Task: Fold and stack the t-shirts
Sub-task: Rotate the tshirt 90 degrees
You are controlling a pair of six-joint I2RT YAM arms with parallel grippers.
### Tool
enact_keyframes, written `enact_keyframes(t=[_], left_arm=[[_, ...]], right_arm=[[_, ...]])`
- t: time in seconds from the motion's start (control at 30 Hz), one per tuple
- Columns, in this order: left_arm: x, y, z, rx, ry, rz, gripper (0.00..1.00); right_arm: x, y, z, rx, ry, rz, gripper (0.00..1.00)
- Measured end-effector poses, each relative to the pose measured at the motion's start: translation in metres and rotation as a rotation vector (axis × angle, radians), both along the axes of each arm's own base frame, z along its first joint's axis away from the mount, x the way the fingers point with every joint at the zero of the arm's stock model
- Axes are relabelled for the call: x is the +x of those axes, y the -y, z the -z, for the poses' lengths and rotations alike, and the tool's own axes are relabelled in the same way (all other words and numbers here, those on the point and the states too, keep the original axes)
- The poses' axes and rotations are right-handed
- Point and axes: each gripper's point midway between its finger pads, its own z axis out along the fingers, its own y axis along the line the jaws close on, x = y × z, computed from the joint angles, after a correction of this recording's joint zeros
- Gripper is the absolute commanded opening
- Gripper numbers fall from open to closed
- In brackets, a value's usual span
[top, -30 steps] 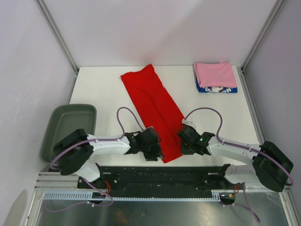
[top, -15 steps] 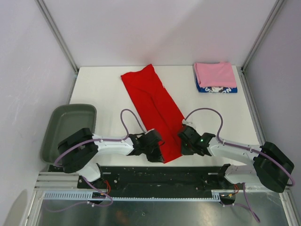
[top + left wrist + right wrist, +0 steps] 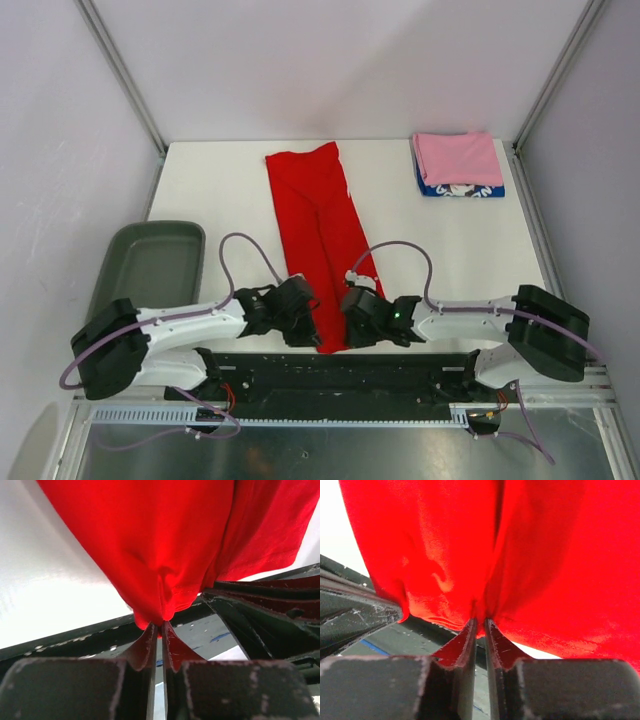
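Note:
The red t-shirt [image 3: 320, 235] lies folded into a long strip down the middle of the white table, its near end at the front edge. My left gripper [image 3: 303, 325] is shut on the near left corner of the red t-shirt [image 3: 165, 555]. My right gripper [image 3: 350, 322] is shut on the middle of the near edge of the red t-shirt [image 3: 520, 550]. The cloth bunches where each pair of fingers pinches it. The pink t-shirt [image 3: 457, 157] lies folded on the blue t-shirt [image 3: 460, 189] at the back right.
A grey-green plastic tray [image 3: 145, 272] sits on the table's left front. The black mounting rail [image 3: 340, 375] runs along the near edge under both grippers. Metal frame posts stand at the back corners.
Both grippers have moved left and toward the near edge, dragging the red t-shirt's near end; the strip has swung from a slant to nearly straight.

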Motion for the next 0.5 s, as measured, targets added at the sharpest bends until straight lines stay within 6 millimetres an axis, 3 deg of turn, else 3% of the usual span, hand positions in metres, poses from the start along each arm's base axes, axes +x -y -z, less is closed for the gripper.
enact_keyframes(t=[0.07,0.17,0.27,0.37,0.5], left_arm=[[-0.003,-0.009,0.0,0.011,0.004,0.011,0.09],[-0.01,-0.022,0.006,0.037,-0.006,0.022,0.09],[-0.016,-0.032,0.012,0.063,-0.019,0.03,0.09],[-0.018,-0.035,0.012,0.067,-0.024,0.032,0.09],[-0.019,-0.034,0.011,0.061,-0.024,0.039,0.09]], right_arm=[[-0.005,-0.012,-0.002,0.011,-0.004,-0.032,0.32],[-0.01,-0.015,-0.005,0.014,-0.005,-0.056,0.42],[-0.013,-0.005,-0.011,-0.002,-0.007,-0.06,0.45],[-0.012,0.01,-0.037,0.024,0.025,-0.038,0.46],[0.005,0.04,-0.069,0.056,0.088,0.054,0.42]])
